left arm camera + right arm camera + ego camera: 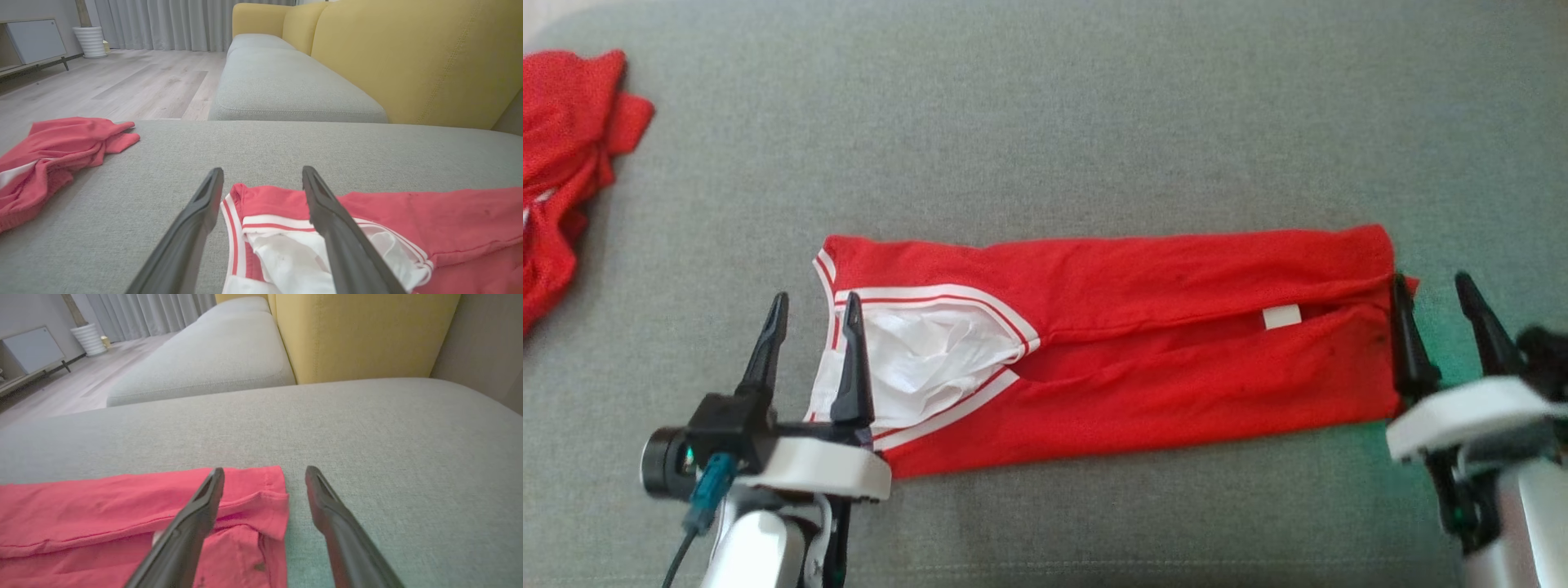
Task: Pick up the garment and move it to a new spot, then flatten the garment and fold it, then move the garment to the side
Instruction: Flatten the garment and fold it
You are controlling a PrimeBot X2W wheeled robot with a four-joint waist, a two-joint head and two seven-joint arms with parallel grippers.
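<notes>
Left pincer [816, 300] is open wide over the white-striped end of the red garment [1143, 327], holding nothing. Right pincer [1431, 282] is open too, at the other end. The garment lies folded long on the grey cushion [1045, 122].

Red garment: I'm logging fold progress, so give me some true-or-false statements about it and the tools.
1. The red garment lies as a long folded band on the grey cushion. True.
2. The left tool is shut on the white-trimmed end. False: its fingers are apart, one over the white-trimmed opening and one over the cushion.
3. The right tool is open, straddling the garment's right end. True.
4. The white label sits beside the left tool. False: it is near the right end.
5. A second red garment lies crumpled at the cushion's far left. True.
</notes>
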